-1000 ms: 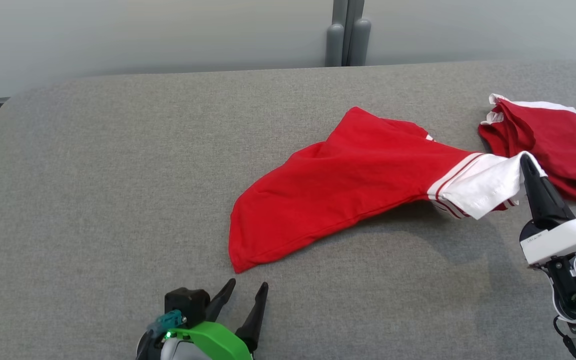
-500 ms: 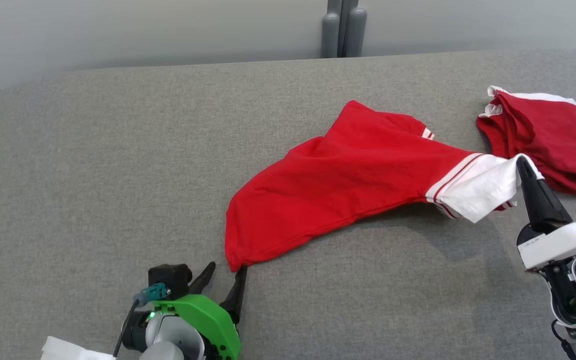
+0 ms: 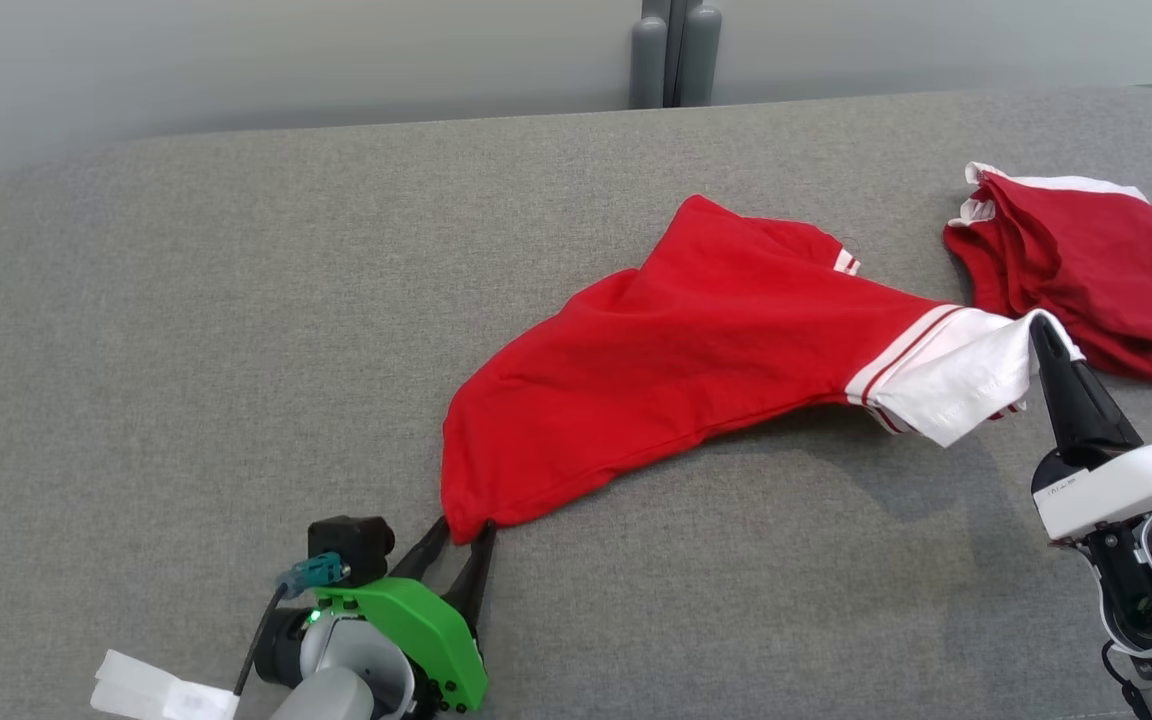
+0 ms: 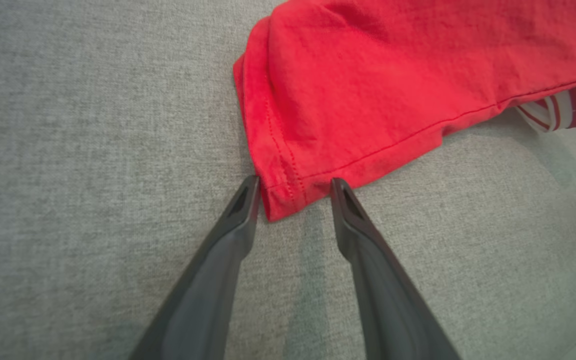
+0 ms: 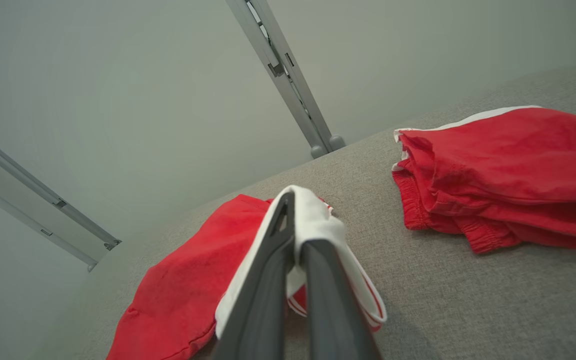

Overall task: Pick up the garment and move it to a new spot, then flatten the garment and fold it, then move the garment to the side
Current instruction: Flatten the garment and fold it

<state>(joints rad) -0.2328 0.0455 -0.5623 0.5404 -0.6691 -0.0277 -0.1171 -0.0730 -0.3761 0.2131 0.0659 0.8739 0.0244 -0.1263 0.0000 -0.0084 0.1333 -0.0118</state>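
The garment (image 3: 696, 350), a bright red shirt with a white, red-striped end (image 3: 966, 375), lies stretched across the grey padded table (image 3: 186, 350). My left gripper (image 3: 464, 528) sits at its near left corner. In the left wrist view that hemmed corner (image 4: 280, 200) lies between the two fingers of the left gripper (image 4: 295, 185), whose jaws stand apart beside the cloth. My right gripper (image 3: 1041, 330) is shut on the white end and holds it a little above the table; the right wrist view shows the right gripper (image 5: 298, 220) with white cloth (image 5: 318, 220) draped over its fingertips.
A second, darker red folded garment (image 3: 1086, 270) with white trim lies at the far right, just behind my right gripper. A grey post (image 3: 666, 55) stands behind the table's back edge. A white label (image 3: 151, 690) hangs by my left arm.
My left gripper has moved forward to the shirt's near corner, and its fingers have drawn closer together around it. The right gripper has kept its hold; the view has shifted slightly.
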